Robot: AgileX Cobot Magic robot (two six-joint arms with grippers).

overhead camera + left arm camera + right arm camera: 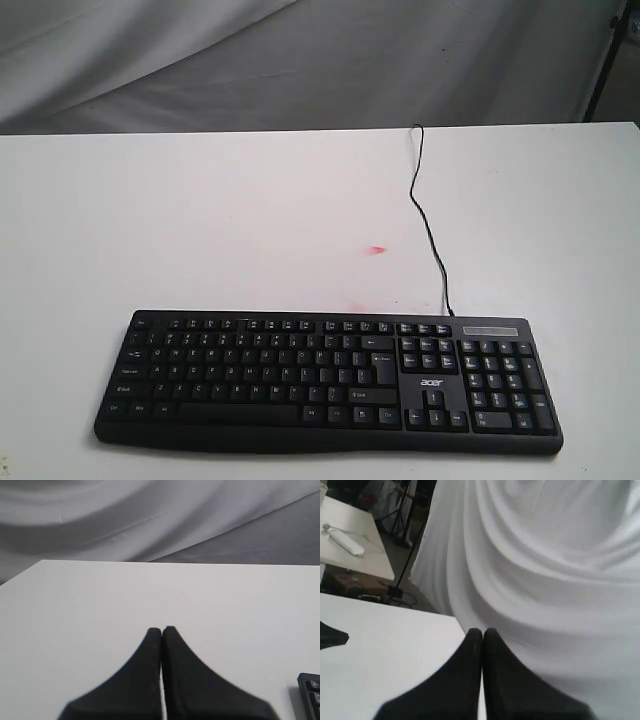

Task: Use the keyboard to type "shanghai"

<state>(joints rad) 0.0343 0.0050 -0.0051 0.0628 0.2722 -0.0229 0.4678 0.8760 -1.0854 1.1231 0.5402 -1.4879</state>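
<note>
The wide black wired keyboard (330, 380) lies along the white surface's (200, 220) edge nearest the exterior camera. Its thin black cable (428, 225) trails to the far edge, with open surface behind it. Only the wrist views show the arms. The left pincer (161, 629), tips together, is over open surface near a keyboard corner. The right pincer (482, 630), likewise pressed together, is at the surface's edge before draped white cloth (545, 570).
</note>
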